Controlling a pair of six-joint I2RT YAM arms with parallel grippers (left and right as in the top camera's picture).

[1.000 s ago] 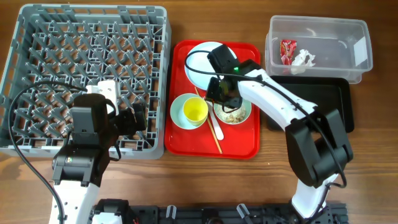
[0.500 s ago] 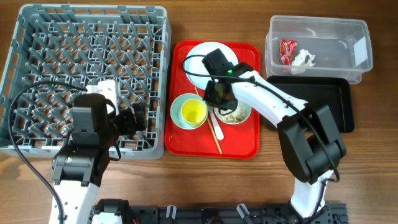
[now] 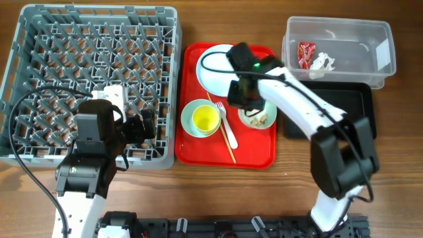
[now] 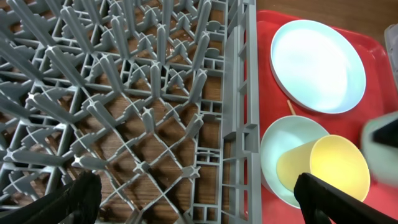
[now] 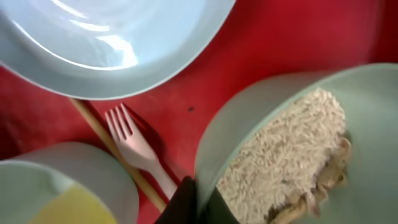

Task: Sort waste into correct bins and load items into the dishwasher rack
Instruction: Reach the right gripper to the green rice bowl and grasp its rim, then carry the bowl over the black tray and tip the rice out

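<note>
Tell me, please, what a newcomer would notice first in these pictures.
The big grey dishwasher rack fills the left of the table. Beside it to the right lies a bright red tray, and there the right gripper is shut on the rim of a pale bowl holding beige food scraps.
</note>
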